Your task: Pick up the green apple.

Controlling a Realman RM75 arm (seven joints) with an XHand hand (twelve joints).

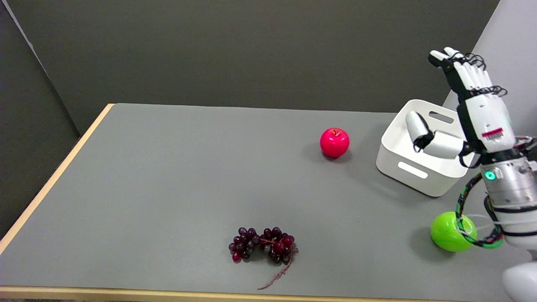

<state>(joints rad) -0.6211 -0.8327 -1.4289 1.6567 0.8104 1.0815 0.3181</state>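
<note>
Right hand (474, 105) up at two o'clock, fingers spread, holding nothing; apple (449, 232) waits below its wrist, ungrasped

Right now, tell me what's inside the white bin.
The bin shows only bare white floor and walls. The right hand, raised and empty, covers part of the inside, so that part cannot be judged.

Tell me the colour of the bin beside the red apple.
White: the bin shows plainly in the head view, right of the red apple.
</note>
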